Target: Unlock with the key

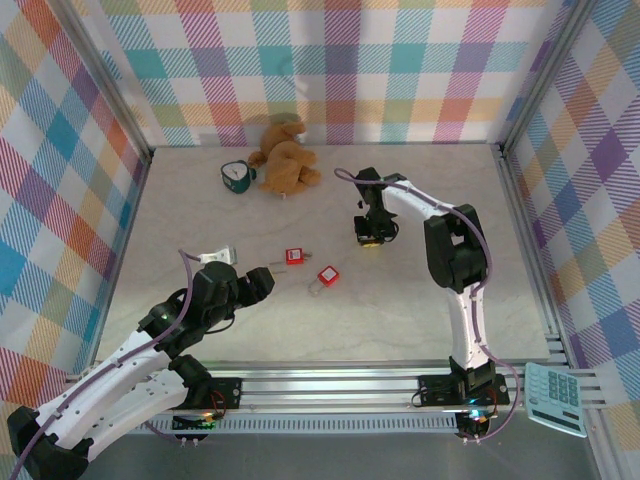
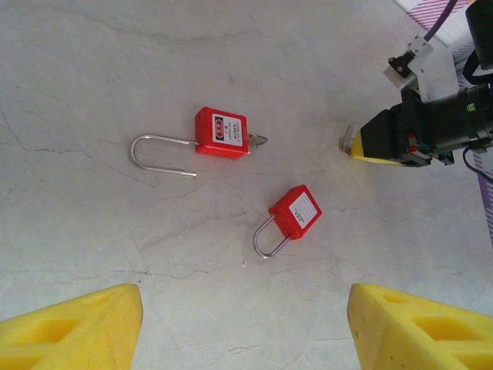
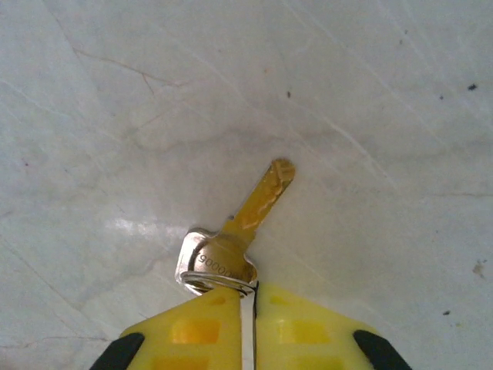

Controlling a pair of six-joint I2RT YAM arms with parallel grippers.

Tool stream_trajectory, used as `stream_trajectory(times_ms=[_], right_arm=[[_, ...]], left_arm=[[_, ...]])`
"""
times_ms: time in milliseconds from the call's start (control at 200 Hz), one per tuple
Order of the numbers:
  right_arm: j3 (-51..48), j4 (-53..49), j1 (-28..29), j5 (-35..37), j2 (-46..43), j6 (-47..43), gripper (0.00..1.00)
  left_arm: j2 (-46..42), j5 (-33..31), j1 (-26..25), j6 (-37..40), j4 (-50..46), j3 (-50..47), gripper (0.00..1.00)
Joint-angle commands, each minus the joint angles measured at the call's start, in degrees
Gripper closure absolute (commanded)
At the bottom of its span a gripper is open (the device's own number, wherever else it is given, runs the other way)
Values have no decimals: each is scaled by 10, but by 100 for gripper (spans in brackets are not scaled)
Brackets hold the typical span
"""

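Note:
The key [image 3: 248, 220] is small, with a ring at its silvery head and its yellow blade pointing away over the table. My right gripper [image 3: 251, 291] is shut on the key at the head and ring, low over the table [image 1: 368, 240]. Two red padlocks lie left of it. One padlock [image 2: 222, 132] has its shackle swung open, and a small metal stub sticks out of its base. The other padlock [image 2: 296, 212] has its shackle closed. My left gripper [image 2: 245, 327] hovers open just short of the padlocks [image 1: 265, 278], holding nothing.
A brown plush toy [image 1: 285, 155] and a small teal clock [image 1: 236, 177] sit at the back of the table. A calculator [image 1: 556, 398] lies off the table's right front corner. Checked walls enclose the table on three sides.

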Motion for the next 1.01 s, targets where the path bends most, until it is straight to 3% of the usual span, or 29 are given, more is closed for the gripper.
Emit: stream_trajectory(times_ms=[0,725,785,930,1000], right_arm=[[-13,7,6,9,-29,4,90],[-93,62,34,19,-132,11,96],[-86,56,34,18,-124,5,94],[-23,6,34,32,-63,-22,75],[-7,-3,34,33,-41,-32,72]], left_arm=[[-4,-3,5,-8,-5,-4,30],[23,11,5,-11,21,-8,31],[25,12,4,-11,24,-8,31],[31,17,4,-11,25,-5,31],[29,18,5,-11,21,-2,31]])
